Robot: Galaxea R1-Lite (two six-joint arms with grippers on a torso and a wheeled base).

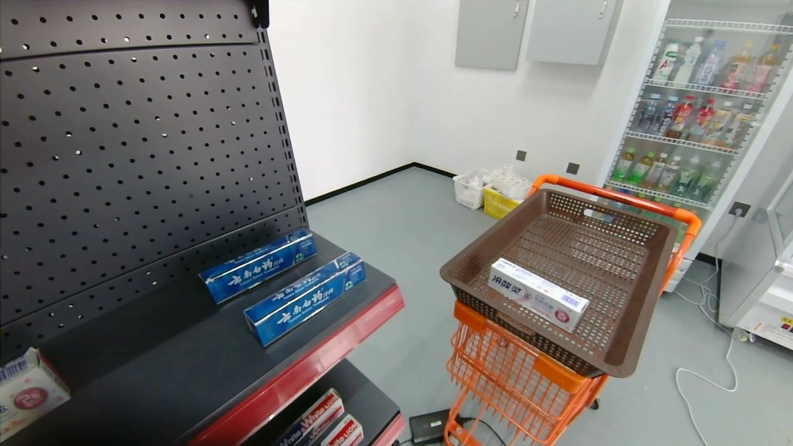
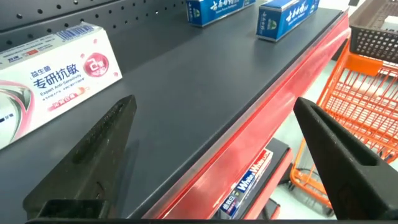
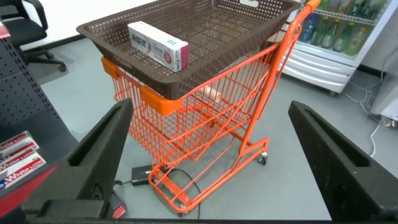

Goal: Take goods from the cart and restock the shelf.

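Note:
A white toothpaste box [image 1: 538, 293] lies in the brown basket [image 1: 626, 260] on top of the orange cart [image 1: 514, 384]. Two blue toothpaste boxes [image 1: 259, 265] [image 1: 305, 298] lie on the dark shelf [image 1: 155, 365] with its red front edge. A white and pink box [image 1: 28, 391] stands at the shelf's left end. My left gripper [image 2: 214, 106] hangs open and empty above the shelf [image 2: 205, 87], close to the white and pink box [image 2: 53, 78]. My right gripper [image 3: 210, 109] is open and empty, in front of the cart [image 3: 205, 137] and short of the white box [image 3: 158, 45].
A lower shelf [image 1: 347, 402] holds more white boxes [image 1: 313, 421]. A black unit with a cable [image 1: 430, 426] lies on the floor by the cart's wheels. A glass-door fridge of drinks [image 1: 700, 99] stands behind the cart. White and yellow bins [image 1: 489, 192] sit by the far wall.

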